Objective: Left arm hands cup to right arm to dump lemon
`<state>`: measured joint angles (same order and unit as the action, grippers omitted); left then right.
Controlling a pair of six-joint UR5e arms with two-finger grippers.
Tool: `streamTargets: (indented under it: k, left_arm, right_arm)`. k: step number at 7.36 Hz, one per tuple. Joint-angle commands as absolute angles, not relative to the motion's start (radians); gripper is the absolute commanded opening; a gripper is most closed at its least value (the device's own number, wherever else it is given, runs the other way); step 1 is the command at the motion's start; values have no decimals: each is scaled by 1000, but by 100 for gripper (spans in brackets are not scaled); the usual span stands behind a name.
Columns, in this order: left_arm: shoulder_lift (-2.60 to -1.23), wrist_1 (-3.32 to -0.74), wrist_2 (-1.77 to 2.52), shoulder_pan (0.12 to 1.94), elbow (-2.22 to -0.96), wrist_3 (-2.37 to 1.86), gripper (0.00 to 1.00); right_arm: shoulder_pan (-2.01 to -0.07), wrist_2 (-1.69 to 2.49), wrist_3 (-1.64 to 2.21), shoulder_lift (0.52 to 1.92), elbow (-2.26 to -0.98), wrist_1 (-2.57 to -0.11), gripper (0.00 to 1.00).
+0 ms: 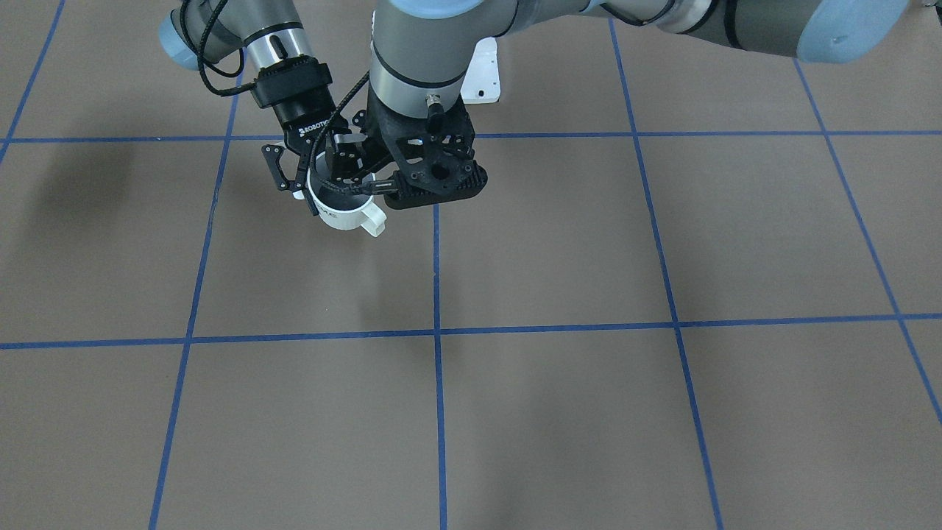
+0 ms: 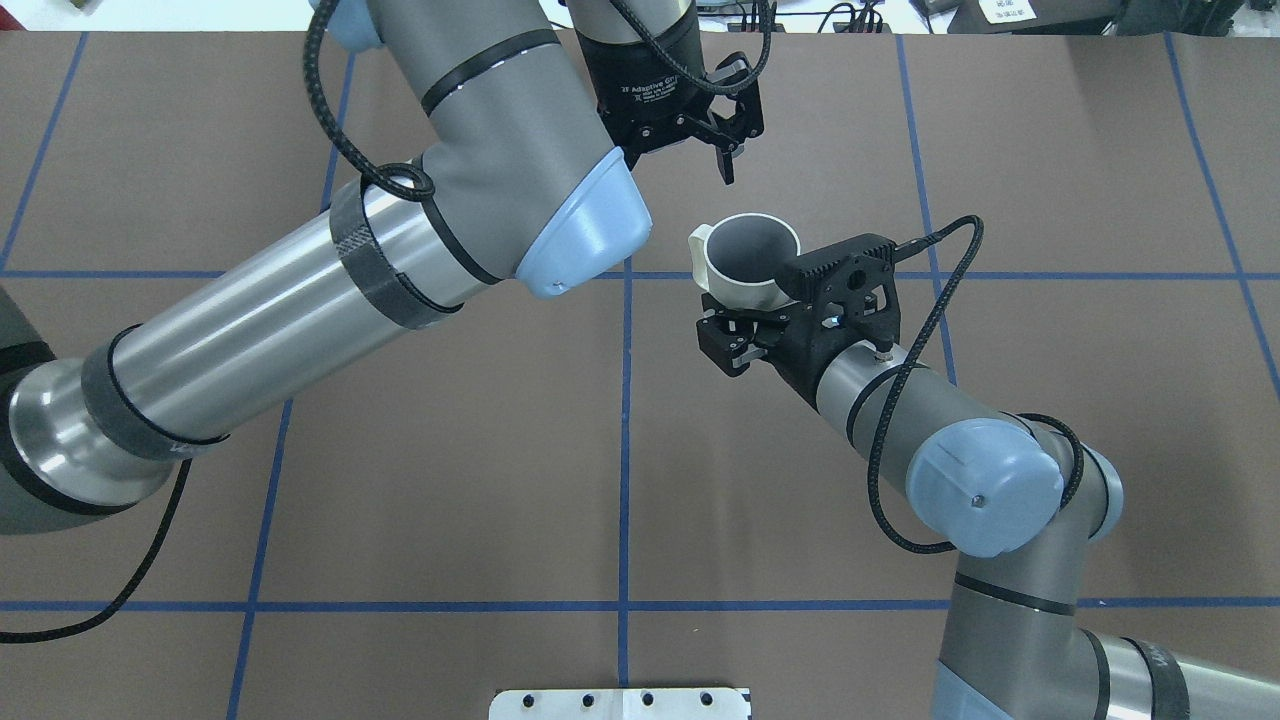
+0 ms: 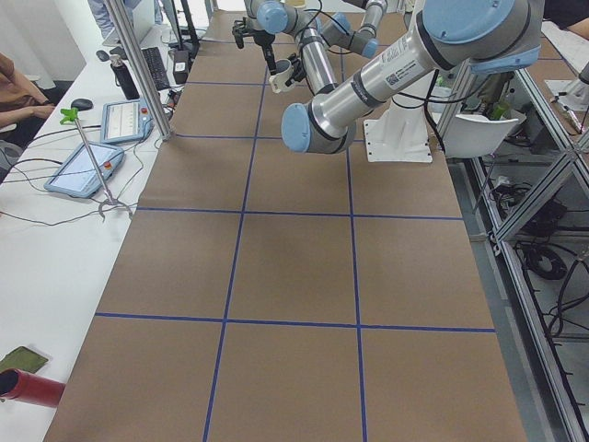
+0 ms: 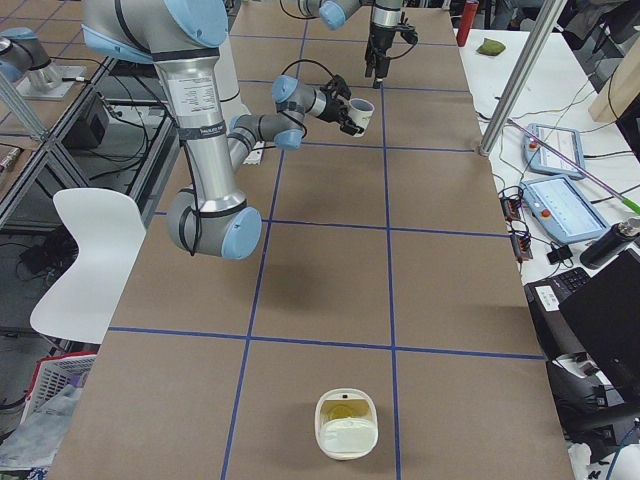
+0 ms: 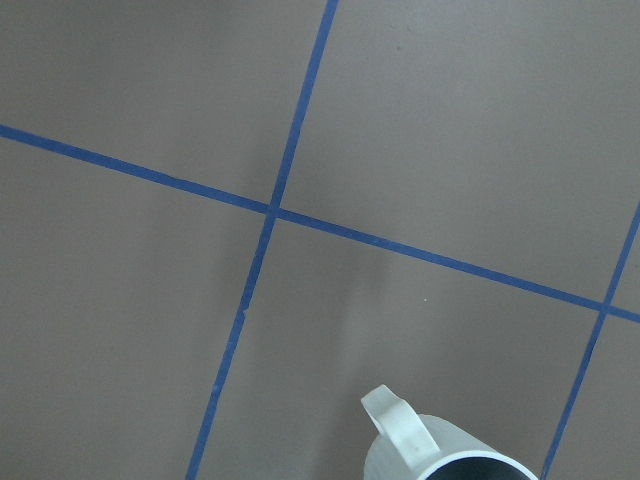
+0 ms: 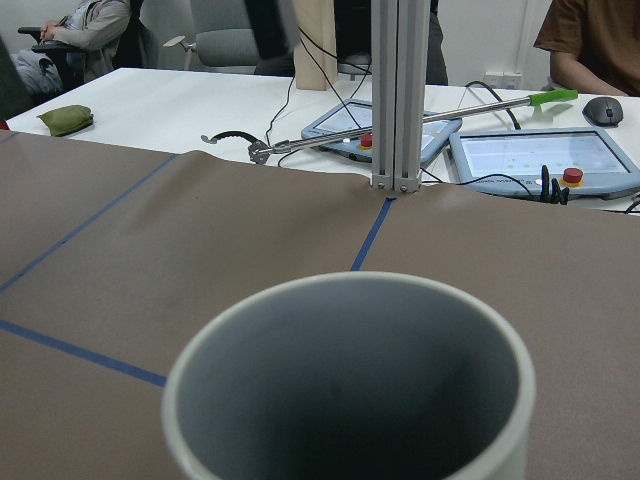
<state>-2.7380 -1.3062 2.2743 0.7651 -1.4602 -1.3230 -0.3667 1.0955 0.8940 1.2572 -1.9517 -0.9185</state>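
You see the right gripper point(image 2: 772, 302), under its black latticed mount point(image 2: 845, 290), clamped on the smooth round cream cup point(image 2: 742, 290), while the left gripper point(image 2: 738, 148) hangs nearby with fingers spread apart.

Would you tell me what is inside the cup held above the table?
Only the grey inner wall of the cup shows in the overhead and right wrist views; no lemon is visible. The near wall hides the bottom, so something small there would go unseen.

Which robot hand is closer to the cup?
Right. The right gripper is holding the cup. The left gripper hangs open a little beyond it, farther from the robot, not touching.
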Motion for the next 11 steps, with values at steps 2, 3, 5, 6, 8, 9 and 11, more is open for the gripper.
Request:
streamTargets:
  k: [2, 3, 5, 6, 8, 9, 11]
  left_arm:
    - [-2738, -1351, 2278, 733, -1422, -1324, 89]
    - [-2738, -1351, 2279, 727, -1420, -1322, 87]
    - [-2738, -1351, 2281, 726, -1424, -1322, 83]
    - [-2738, -1351, 2281, 724, -1422, -1322, 81]
    - [-2738, -1351, 2281, 721, -1416, -1322, 69]
    - [-2738, -1353, 2281, 719, -1407, -1322, 64]
    - [-2738, -1358, 2281, 718, -1405, -1322, 58]
  right_arm:
    - [-364, 1100, 893, 1227, -1945, -919, 0]
    - [-364, 1100, 893, 1227, -1944, -919, 0]
    - [-364, 1100, 893, 1227, -1944, -919, 0]
    - [-364, 1100, 893, 1229, -1944, -919, 0]
    - [-364, 1101, 893, 1226, -1947, -917, 0]
    - [-365, 1101, 893, 1226, -1951, -917, 0]
    - [-365, 1101, 893, 1226, -1953, -917, 0]
